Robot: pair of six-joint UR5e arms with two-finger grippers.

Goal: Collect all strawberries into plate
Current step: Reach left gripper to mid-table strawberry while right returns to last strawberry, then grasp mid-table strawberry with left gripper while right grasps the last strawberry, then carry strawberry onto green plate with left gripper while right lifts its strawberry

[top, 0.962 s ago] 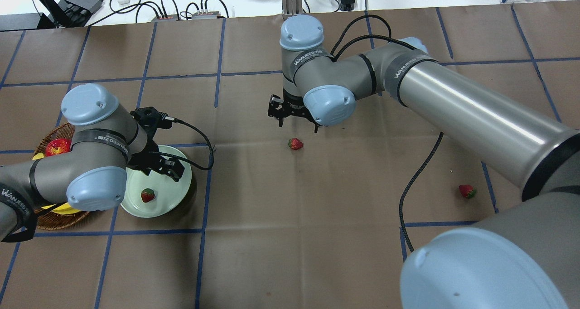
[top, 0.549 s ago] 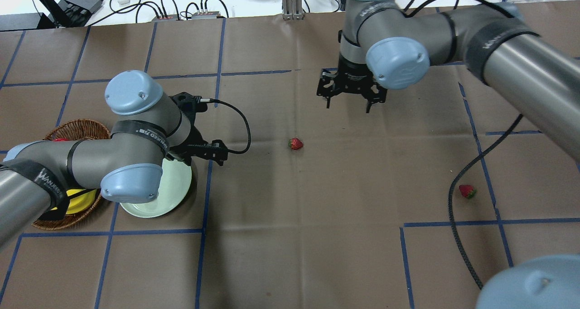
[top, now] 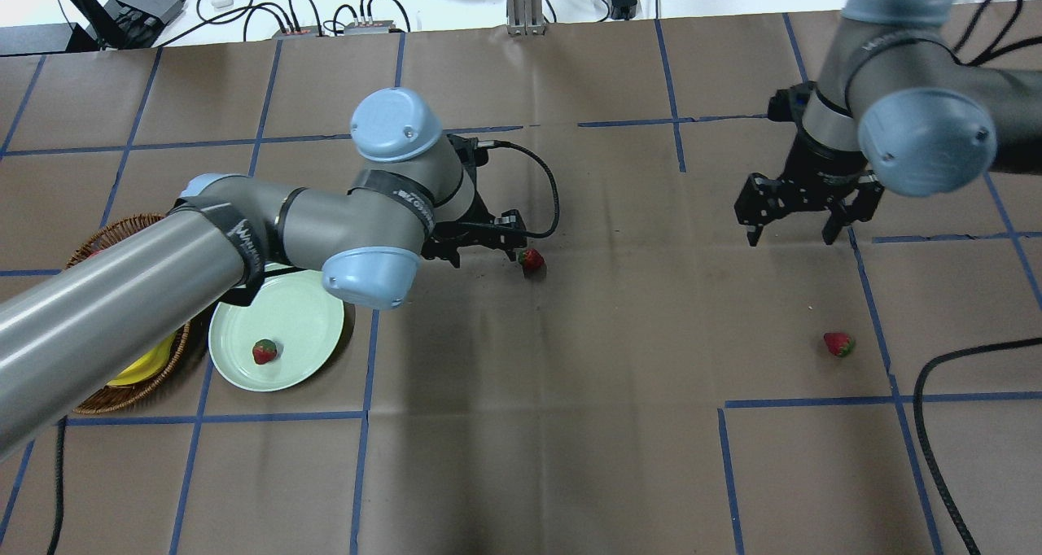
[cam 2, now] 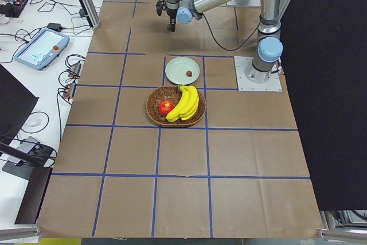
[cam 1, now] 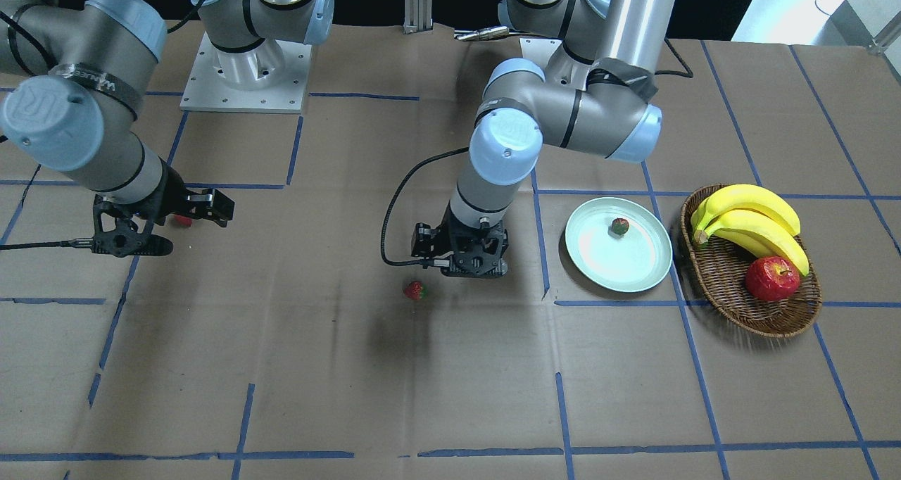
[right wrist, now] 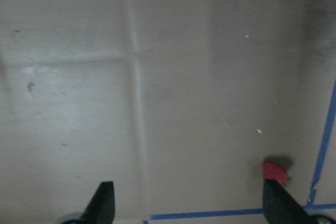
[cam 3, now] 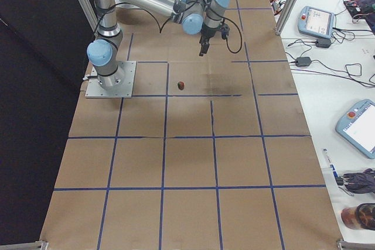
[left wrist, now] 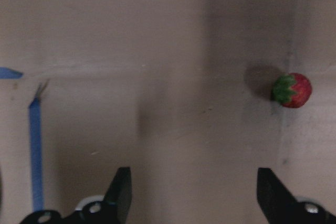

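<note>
One strawberry (top: 264, 351) lies on the pale green plate (top: 305, 315) at the left. A second strawberry (top: 531, 260) lies on the table at mid-width. My left gripper (top: 486, 254) is open and empty just to its left; in the left wrist view the berry (left wrist: 292, 90) sits ahead of the right finger (left wrist: 273, 192). A third strawberry (top: 838, 343) lies at the right. My right gripper (top: 791, 233) is open and empty, beyond that berry and a little left of it; the right wrist view shows the berry (right wrist: 275, 172) near one finger.
A brown wicker basket (cam 1: 750, 311) with bananas (cam 1: 753, 223) and a red apple (cam 1: 772, 278) stands beside the plate (cam 1: 612, 265). The right arm's black cable (top: 928, 425) trails over the table at the front right.
My left arm has swung from over the plate rightward to the middle strawberry. My right arm has swung from that strawberry far to the right. No strawberry has moved.
</note>
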